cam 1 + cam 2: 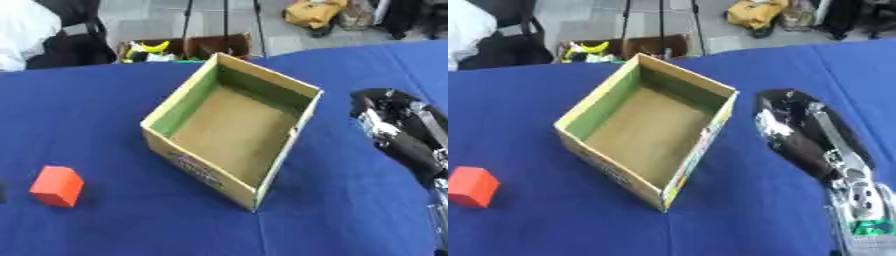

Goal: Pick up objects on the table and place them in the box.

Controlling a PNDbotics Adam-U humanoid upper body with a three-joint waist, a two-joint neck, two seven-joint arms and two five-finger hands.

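The red block (57, 186) lies on the blue desk (105, 110), well to the left of the open box (229, 131), which looks empty. The right hand (794, 131) hovers right of the box, so the box stands between them; its finger state cannot be told.

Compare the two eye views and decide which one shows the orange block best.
The left eye view shows it best: the orange block sits whole on the blue tablecloth, clear of the frame edge, with its top and sides visible. In the right eye view the block lies against the left edge, possibly slightly cut off.
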